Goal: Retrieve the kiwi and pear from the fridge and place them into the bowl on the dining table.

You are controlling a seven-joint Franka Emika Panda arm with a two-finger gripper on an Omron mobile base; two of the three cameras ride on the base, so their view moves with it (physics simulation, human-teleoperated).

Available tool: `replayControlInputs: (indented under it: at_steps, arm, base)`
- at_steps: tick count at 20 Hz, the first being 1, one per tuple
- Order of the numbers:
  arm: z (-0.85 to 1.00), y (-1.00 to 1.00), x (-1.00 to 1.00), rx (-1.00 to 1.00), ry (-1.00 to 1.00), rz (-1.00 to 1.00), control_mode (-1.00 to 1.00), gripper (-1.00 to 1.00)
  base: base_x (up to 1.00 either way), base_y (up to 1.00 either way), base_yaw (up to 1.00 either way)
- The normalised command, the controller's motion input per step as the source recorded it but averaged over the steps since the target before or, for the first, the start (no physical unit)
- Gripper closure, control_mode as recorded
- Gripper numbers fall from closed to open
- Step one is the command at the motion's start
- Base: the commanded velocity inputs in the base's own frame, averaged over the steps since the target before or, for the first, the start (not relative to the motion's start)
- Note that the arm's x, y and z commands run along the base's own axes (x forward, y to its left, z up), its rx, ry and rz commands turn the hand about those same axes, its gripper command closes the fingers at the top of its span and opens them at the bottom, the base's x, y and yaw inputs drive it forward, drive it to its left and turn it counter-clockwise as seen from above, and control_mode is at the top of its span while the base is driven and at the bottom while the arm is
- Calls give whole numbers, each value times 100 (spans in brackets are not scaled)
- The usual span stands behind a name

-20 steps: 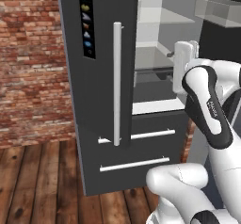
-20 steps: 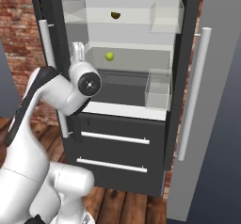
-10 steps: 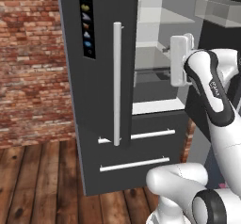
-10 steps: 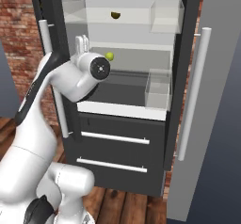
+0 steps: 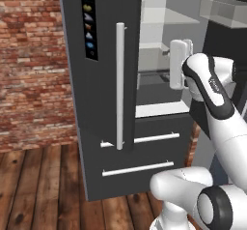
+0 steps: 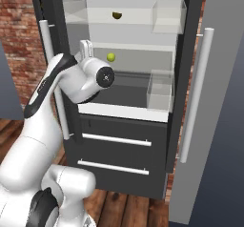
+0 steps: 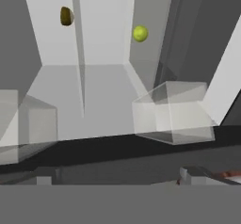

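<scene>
Reaching: arm raised at the open fridge [image 6: 119, 145], hand tipped toward the shelves; judged to be lining up for the first fruit, nothing picked yet.
Fingers: gripper [image 6: 86, 47] stands at the left edge of the opening, fingers spread wide, nothing between them. In the hand view just the two dark tips show at the bottom edge, with clear space ahead.
Pear: pear [image 6: 111, 56] sits on the middle glass shelf toward the back wall, well apart from the fingers; also seen in the hand view [image 7: 140, 33]. Closest fruit to the hand, so probably the first target.
Kiwi: kiwi [image 6: 116, 15] rests on the shelf above the pear, toward the back; hand view [image 7: 66, 16] shows it beside a glass shelf edge. Higher reach needed.
Why placed so: both fruits lie loose on flat shelves, free of the bins, so a straight-in approach looks open.
Door bins: clear boxes [image 6: 160, 89] on the right side, one by the upper shelf and one by the lower; nothing visible in them. Could snag the hand if it swings right.
Drawers: two dark drawers with white bar handles [image 6: 116, 139] below the shelves, closed.
Count: one pear, one kiwi, two clear bins in the right base view, two drawers, two fingers.
Bowl and tabletop: still to come, after the fridge part.
Progress: early; both fruits still in the fridge.
</scene>
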Motion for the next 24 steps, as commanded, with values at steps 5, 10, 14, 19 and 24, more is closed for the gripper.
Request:
replayControlInputs:
  at_steps: [5,10,14,19,24]
  arm:
    - [3,11,19,0,0,0,-100,-100]
    - [5,13,5,0,0,0,-100,-100]
    - [3,8,8,0,0,0,-100,-100]
    - [1,0,38,0,0,0,-100,-100]
    - [4,4,49,0,1,2,-100,-100]
  base:
    - [0,0,0]
    - [0,0,0]
    - [0,0,0]
    - [0,0,0]
    - [0,0,0]
